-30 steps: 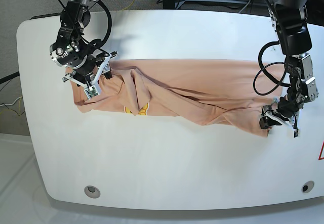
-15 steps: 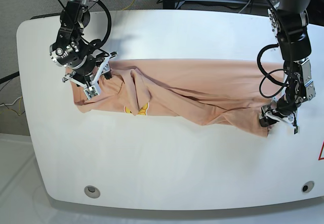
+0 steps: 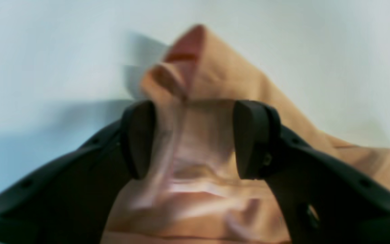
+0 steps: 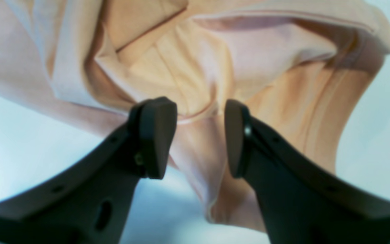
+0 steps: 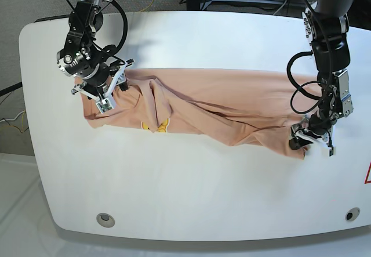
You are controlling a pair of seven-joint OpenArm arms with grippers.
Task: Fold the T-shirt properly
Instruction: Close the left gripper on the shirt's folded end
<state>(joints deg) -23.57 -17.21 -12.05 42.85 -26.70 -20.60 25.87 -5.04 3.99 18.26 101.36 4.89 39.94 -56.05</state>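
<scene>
Garment: the peach short-sleeved cotton T-shirt (image 5: 197, 109) is spread as a long band, left to right, across the middle of the white table (image 5: 191, 193).
Left gripper (image 5: 309, 140): lower right of frame, jaws parted, cloth bunched between them; a grip cannot be told.
Right gripper (image 5: 106, 91): upper left, jaws parted over a fold; a grip cannot be told.
Room: bare tabletop is seen below the band.
</scene>
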